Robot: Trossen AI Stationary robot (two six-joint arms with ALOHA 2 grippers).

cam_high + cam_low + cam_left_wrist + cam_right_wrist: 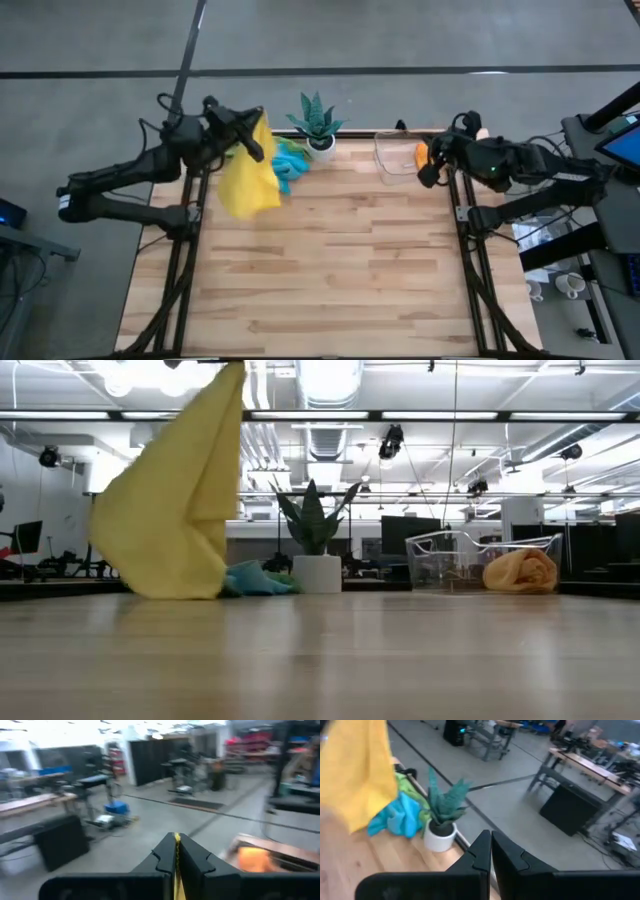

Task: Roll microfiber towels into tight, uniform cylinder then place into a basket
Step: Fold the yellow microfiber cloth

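One yellow towel [247, 178] pinched in shut left pincer [254, 147], dangling beside plant [316, 122]. Lower flat onto tabletop [330, 260] before rolling. Right pincer [428, 172] shut, empty, near basket [393, 158].

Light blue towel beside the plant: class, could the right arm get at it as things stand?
Probably not easily. The light blue towel lies across the potted plant from the empty, shut right gripper, and the left gripper dangles the yellow towel beside it.

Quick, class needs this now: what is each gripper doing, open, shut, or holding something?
Left gripper: shut on the yellow towel, lifted above the table.
Right gripper: shut, holding nothing, by the basket.
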